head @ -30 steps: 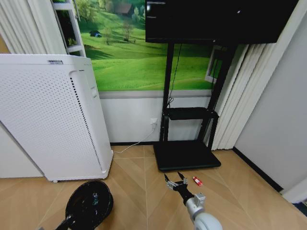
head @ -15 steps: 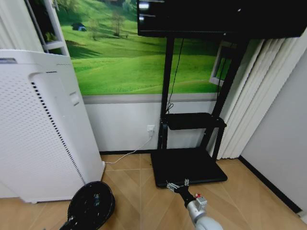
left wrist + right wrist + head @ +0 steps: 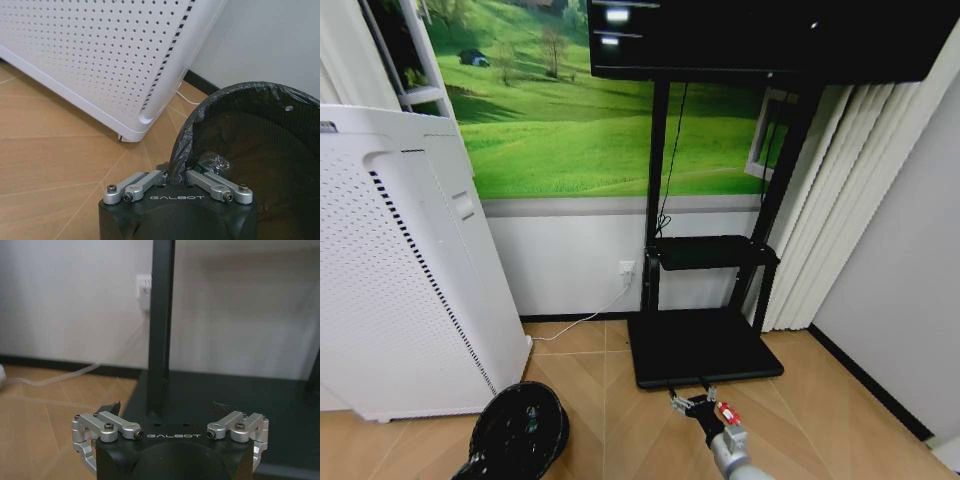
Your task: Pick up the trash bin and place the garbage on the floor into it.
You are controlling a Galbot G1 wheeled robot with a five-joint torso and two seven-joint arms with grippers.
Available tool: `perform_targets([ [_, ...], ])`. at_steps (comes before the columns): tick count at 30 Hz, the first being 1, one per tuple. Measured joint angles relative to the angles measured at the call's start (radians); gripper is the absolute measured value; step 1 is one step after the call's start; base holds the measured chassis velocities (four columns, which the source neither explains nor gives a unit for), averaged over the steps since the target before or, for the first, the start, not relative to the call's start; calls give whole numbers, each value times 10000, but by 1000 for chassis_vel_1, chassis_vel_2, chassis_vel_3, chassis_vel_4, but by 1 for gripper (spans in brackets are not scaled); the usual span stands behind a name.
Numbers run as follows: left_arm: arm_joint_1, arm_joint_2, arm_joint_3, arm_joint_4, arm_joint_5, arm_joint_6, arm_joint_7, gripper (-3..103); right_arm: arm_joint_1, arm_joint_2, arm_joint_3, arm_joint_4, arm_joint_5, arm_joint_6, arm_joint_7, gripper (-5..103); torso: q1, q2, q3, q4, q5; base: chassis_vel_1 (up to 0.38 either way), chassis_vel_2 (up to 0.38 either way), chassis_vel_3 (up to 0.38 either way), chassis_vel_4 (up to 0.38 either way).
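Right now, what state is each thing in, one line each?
Bin: upright, lined with a black bag, litter inside, rim gripped by the left claw.
Right claw: open, empty, low in front of the TV stand base.
Red wrapper: on the floor beside the right claw.
TV: screen dark.

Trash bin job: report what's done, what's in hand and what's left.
Done: the left gripper is shut on the rim of the trash bin, and a piece of garbage with a green label already lies inside. In hand: the right gripper hangs open, low over the floor beside a red wrapper. Left: that wrapper is not yet picked up.
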Motion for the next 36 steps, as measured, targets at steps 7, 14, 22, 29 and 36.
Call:
perform_targets([
  [7, 46, -117, -131, 125, 114, -65, 361, 2, 550, -1058, 152, -2003, 52, -101, -251, 100, 1, 0, 0, -2, -2, 0, 0, 0, 0],
  [14, 50, -146, -52, 106, 213, -75, 476, 2, 1500, -1320, -76, -3594, -23, -35, -534, 100, 1, 0, 0, 1, -2, 0, 0, 0, 0],
  [22, 93, -94, -58, 46, 229, -75, 507, 2, 3170, -1205, -449, -5916, -246, -179, -1038, 100, 1, -2, 0, 3, 0, 0, 0, 0, 0],
  [29, 53, -97, -54, 89, 228, -75, 442, 2, 3748, -1101, -486, -7219, -472, -69, -1494, 100, 2, -1, 0, -2, -3, 0, 0, 0, 0],
  [36, 23, -68, 45, 66, 248, -63, 303, 2, 4261, -652, -493, -8206, -701, 128, -1513, 100, 1, -2, 0, 1, -3, 0, 0, 0, 0],
])
